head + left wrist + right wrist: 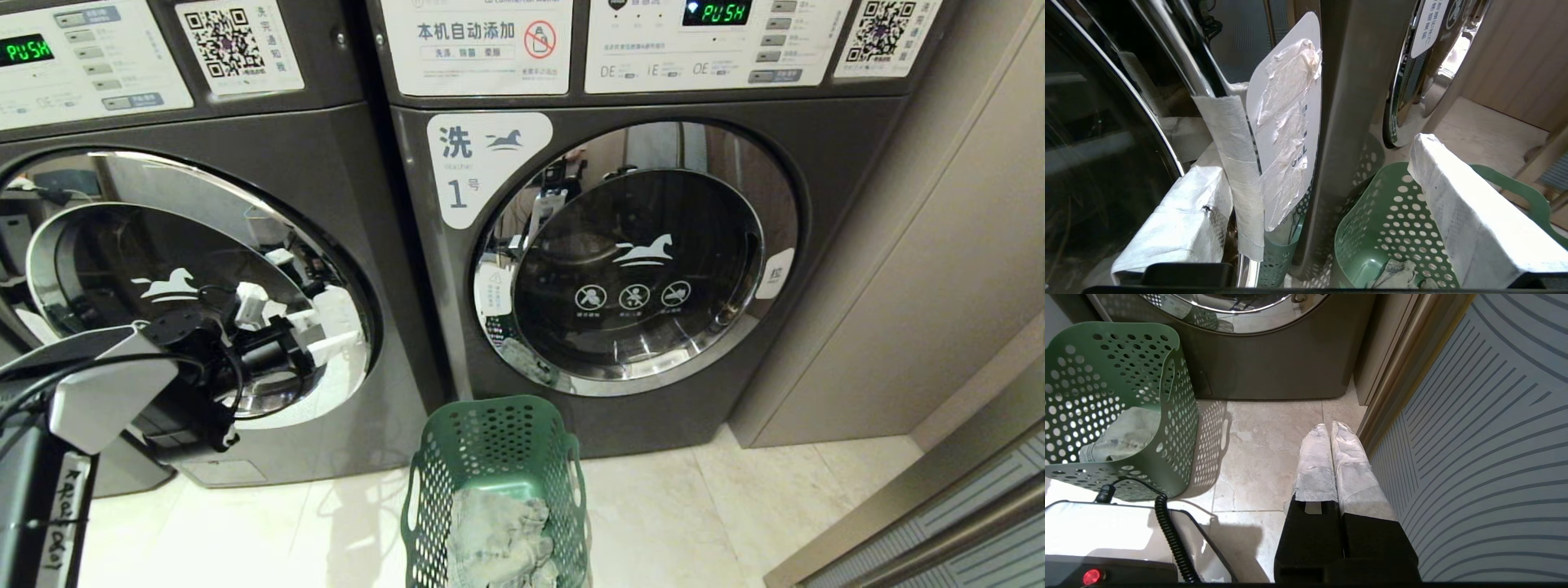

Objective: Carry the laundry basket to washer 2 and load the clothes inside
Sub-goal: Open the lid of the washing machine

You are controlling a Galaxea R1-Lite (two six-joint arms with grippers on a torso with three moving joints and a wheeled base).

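The green laundry basket (490, 441) stands on the floor before the gap between two dark grey washers, with the grey-beige clothes (502, 531) lying in it. The left washer (188, 269) has its door ajar and its number label is out of view. My left gripper (294, 327) is open at the right edge of that door. In the left wrist view its white-wrapped fingers (1470, 220) straddle the door's taped white pull tab (1286, 122), with the basket (1392, 212) below. My right gripper (1331, 428) hangs shut and empty over the floor, to the right of the basket (1126, 355).
The right washer (637, 261), labelled 1, has its door shut. A beige wall panel (939, 286) flanks it, and a striped panel (1486, 437) runs close beside my right gripper. My base with a coiled cable (1167, 526) sits on the near side of the basket.
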